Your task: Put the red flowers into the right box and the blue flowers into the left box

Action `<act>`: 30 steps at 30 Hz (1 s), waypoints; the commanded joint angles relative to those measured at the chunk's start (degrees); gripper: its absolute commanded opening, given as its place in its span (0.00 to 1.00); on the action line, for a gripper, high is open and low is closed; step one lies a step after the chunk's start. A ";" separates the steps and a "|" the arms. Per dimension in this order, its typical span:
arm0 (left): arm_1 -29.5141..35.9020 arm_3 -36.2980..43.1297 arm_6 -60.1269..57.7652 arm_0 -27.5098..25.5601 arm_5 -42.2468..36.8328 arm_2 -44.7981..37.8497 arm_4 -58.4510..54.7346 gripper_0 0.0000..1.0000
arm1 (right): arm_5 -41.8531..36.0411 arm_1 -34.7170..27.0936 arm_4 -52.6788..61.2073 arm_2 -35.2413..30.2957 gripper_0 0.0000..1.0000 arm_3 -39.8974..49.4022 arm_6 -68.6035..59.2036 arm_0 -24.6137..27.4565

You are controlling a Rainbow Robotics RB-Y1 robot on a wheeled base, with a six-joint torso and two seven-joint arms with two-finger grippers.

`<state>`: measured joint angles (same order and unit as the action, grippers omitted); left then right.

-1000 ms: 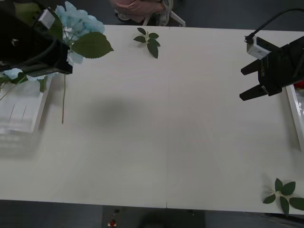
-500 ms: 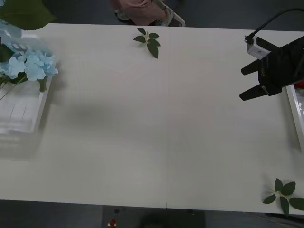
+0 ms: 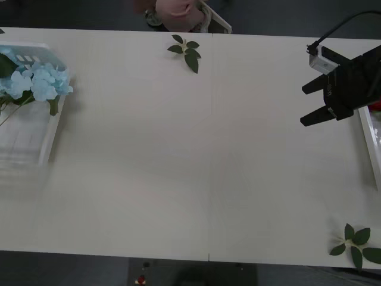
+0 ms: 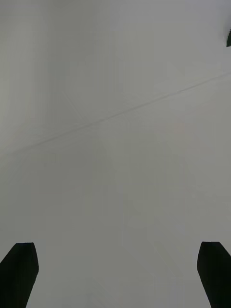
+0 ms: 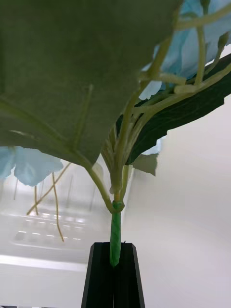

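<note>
left claw gone from front, right claw unmoved

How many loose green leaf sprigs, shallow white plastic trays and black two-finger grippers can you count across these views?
Loose green leaf sprigs: 2
Shallow white plastic trays, left box and right box: 2
Black grippers, left gripper holding a blue flower, right gripper open: 2
Total: 6

wide bare table centre, leaf sprigs at edges
</note>
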<state>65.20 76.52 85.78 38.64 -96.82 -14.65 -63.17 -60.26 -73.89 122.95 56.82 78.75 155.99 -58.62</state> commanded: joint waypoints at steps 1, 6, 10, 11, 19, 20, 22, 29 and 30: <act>2.30 -0.06 2.82 -4.27 6.03 0.32 0.68 0.00 | 0.06 -0.37 0.36 -0.48 0.97 -0.09 -0.99 -0.53; 1.60 -0.06 2.29 -8.23 15.44 3.31 1.12 0.00 | 0.06 -0.37 0.36 -0.48 0.97 -0.09 -0.99 -0.53; 1.33 -1.02 1.50 -9.81 23.43 6.74 2.08 0.00 | 0.06 -0.37 0.36 -0.48 0.97 -0.09 -0.99 -0.53; 1.33 -1.81 1.41 -9.81 25.10 7.70 2.35 0.00 | 0.06 -0.37 0.36 -0.48 0.97 -0.09 -0.99 -0.53; 0.28 -6.47 1.23 -9.81 36.27 12.27 3.75 0.00 | 0.06 -0.37 0.36 -0.48 0.97 -0.09 -0.99 -0.53; 0.01 -7.18 1.32 -9.81 37.58 12.89 4.02 0.00 | 0.06 -0.37 0.36 -0.48 0.97 -0.09 -0.99 -0.53; -0.25 -7.70 1.41 -9.81 39.17 13.86 4.28 0.00 | 0.06 -0.37 0.36 -0.48 0.97 -0.09 -0.99 -0.53; -0.42 -7.79 1.06 -9.81 39.61 14.74 4.89 0.00 | 0.06 -0.37 0.36 -0.48 0.97 -0.09 -0.99 -0.53; -0.60 -7.79 0.97 -9.81 39.61 14.74 4.89 0.00 | 0.06 -0.37 0.36 -0.48 0.97 -0.09 -0.99 -0.53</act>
<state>64.77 68.23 86.61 27.70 -57.77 0.99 -58.52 -60.26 -73.89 122.95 56.82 78.75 155.99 -58.62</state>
